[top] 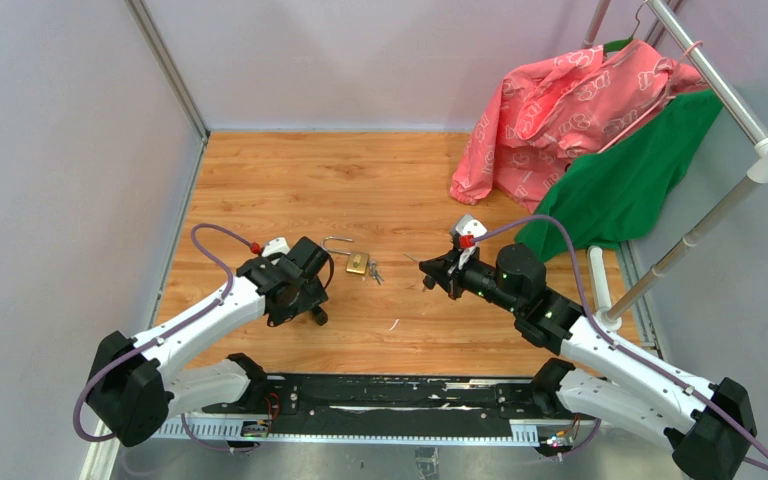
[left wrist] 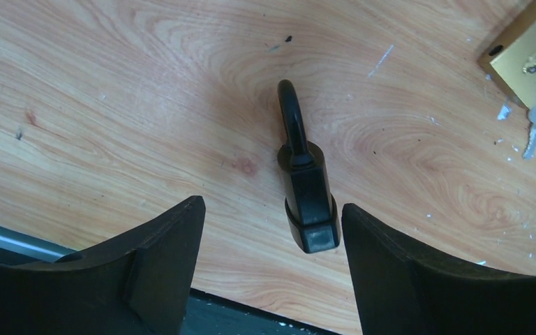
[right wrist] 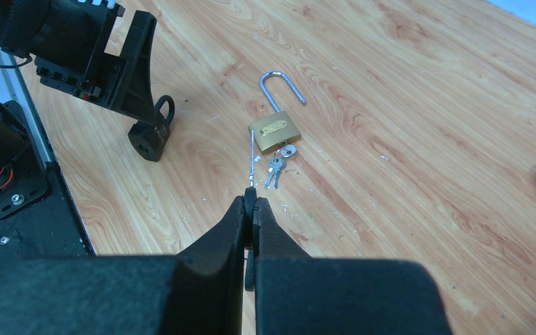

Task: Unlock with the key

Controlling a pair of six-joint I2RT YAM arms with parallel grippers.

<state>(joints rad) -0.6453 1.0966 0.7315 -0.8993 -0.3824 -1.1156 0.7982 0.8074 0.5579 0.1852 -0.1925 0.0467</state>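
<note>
Nearest the bases, the left gripper (left wrist: 272, 209) stands wide, one finger on each side of a small black padlock (left wrist: 308, 192) that rests on its narrow edge on the wooden table (top: 260, 180). The lock is closer to the gripper's right finger but touches neither, so nothing is held yet. Its shackle looks seated in the body, so I judge this lock not yet unlocked, and steadying it would be the step in hand. A little farther out, the right gripper (right wrist: 250, 202) is pinched tight on a thin key (right wrist: 251, 157). At least I take it for a key, as it is too slim in every view to be sure. It points toward the middle of the table, well apart from the black padlock. Just beyond its tip lies a brass padlock (right wrist: 276, 132) with its shackle swung free and a bunch of keys (right wrist: 276, 167) at its base, so that one appears already open. What is left, as I read it, is gripping the black lock, bringing the key over, inserting it and turning it.
</note>
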